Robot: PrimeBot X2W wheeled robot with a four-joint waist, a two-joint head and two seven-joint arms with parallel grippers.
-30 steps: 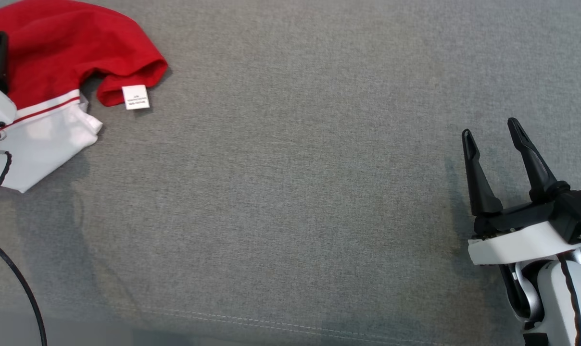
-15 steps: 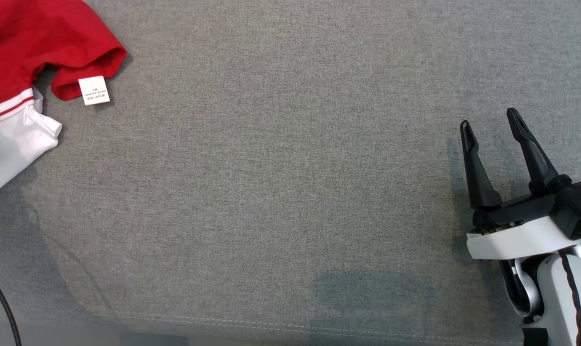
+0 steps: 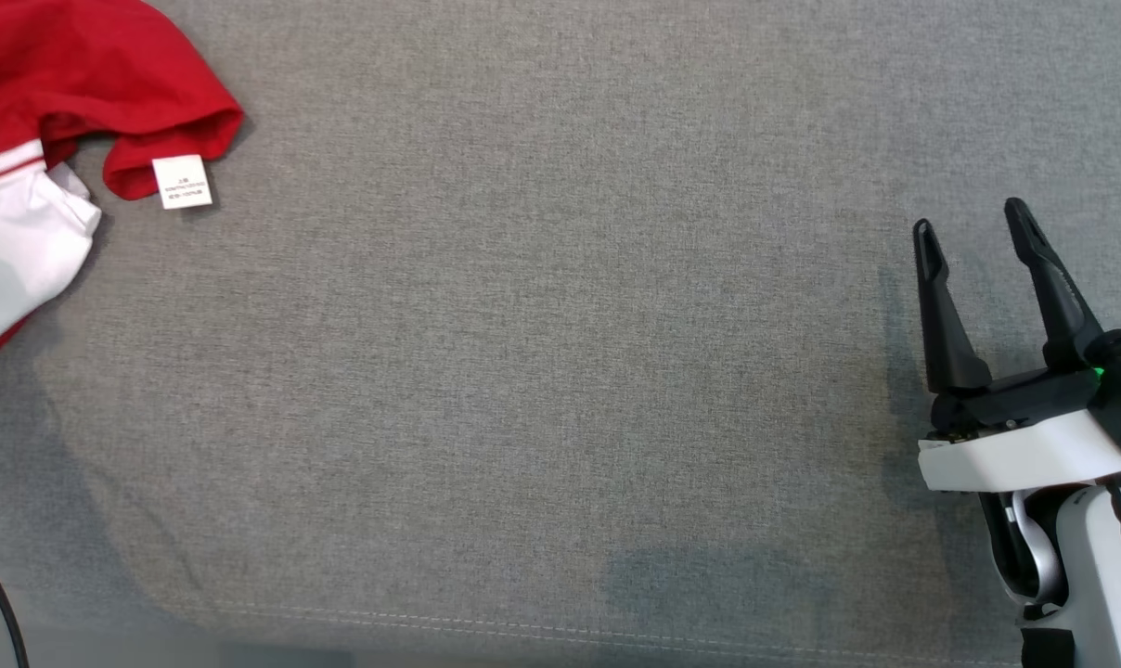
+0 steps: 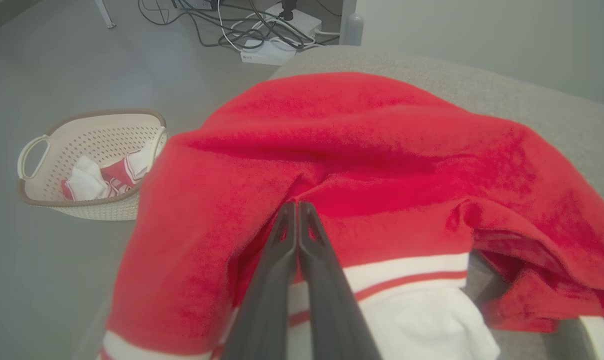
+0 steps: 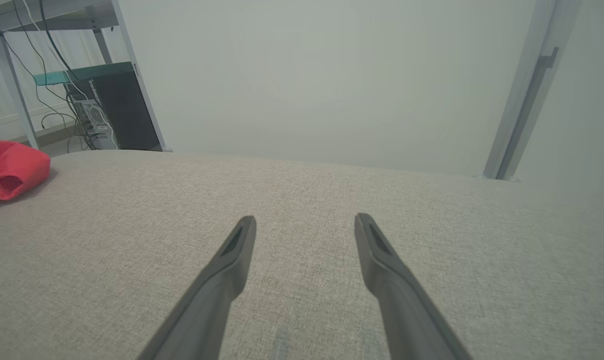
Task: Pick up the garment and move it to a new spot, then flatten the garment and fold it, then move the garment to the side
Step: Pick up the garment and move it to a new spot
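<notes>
Left gripper (image 4: 298, 206) has its fingers squeezed together on a ridge of the red part of the garment (image 4: 382, 150), and the cloth puckers right at the tips. The garment's bunched up at the far left corner of the grey cushion (image 3: 560, 371), red on top, white striped bit nearer the robot, with its tag (image 3: 182, 181) lying flat at its right edge. Its left side reaches the cushion's edge, with floor and a basket (image 4: 97, 140) beyond. Right gripper (image 3: 969, 218) is spread wide over the right side, well apart from the garment, so there's a big bare stretch between them, down to the seam (image 3: 523, 633) along the near edge.
</notes>
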